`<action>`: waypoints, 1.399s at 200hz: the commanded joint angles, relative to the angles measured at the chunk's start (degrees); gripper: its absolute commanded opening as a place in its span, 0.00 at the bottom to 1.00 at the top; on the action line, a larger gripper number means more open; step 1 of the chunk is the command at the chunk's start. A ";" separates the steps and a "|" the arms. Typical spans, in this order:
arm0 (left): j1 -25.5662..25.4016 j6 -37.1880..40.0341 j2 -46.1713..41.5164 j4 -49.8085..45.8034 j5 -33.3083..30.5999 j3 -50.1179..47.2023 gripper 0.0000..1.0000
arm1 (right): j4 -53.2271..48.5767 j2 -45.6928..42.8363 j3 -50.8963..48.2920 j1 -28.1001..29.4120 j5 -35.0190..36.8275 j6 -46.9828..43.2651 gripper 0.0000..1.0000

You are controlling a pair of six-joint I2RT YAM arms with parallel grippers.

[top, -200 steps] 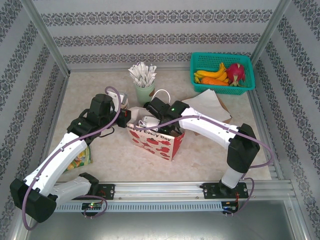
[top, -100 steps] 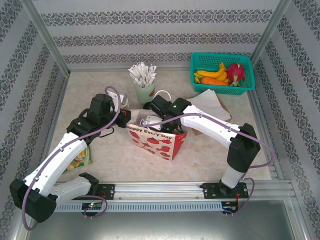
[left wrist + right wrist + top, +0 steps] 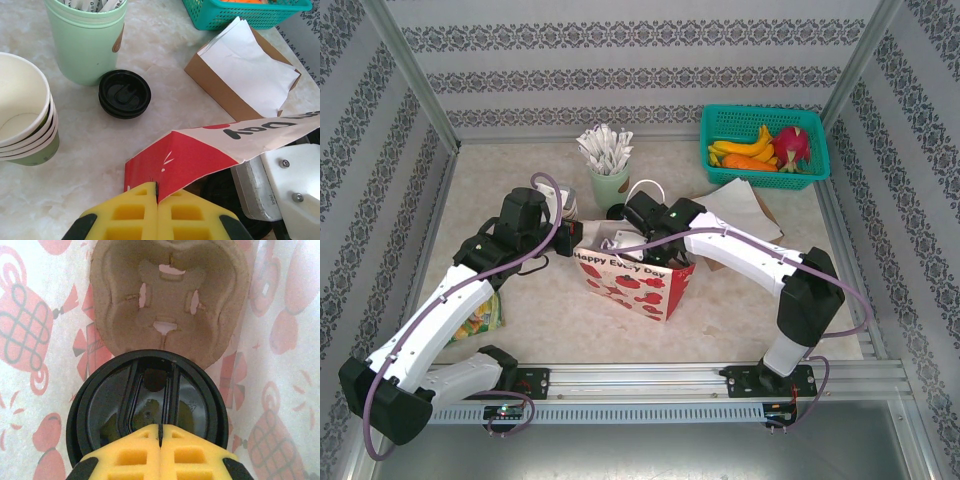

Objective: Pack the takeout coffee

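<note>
Currently, 1 coffee (image 3: 145, 405) and 1 pulp carrier (image 3: 167, 295) are inside 1 bag (image 3: 630, 285).

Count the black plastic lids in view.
2: one lid beside the mint-green cup, possibly a stack hiding more; one capping the takeout coffee inside the gift bag, at the right gripper.

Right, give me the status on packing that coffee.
Done: the left tool is shut on the rim of the bag, and a pulp carrier sits inside. In hand: the right tool is shut over the coffee's black lid, down in the bag close to the carrier. Left: probably seat it and lift out.
</note>
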 commanded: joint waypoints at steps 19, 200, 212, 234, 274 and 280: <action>0.46 -0.11 -0.03 0.31 -3.37 1.78 0.00 | -14.78 6.16 -5.99 -1.72 3.85 -0.66 0.00; 0.52 -0.51 -0.18 0.70 -0.29 2.52 0.00 | -12.42 0.68 9.16 0.37 -6.02 2.76 0.40; 0.46 -0.55 -0.22 0.79 -0.31 2.52 0.00 | -12.20 0.30 9.69 0.48 -5.92 2.89 0.43; 0.52 -0.62 -0.18 0.84 -0.31 2.65 0.00 | -10.28 -0.68 10.41 0.65 -6.52 3.43 0.49; 0.49 -1.07 -0.09 1.05 0.13 2.63 0.00 | -3.38 -2.57 9.63 0.74 -8.81 5.05 0.53; 0.52 -1.20 0.08 1.09 0.19 2.78 0.00 | -2.88 -2.57 9.63 0.74 -9.27 4.93 0.53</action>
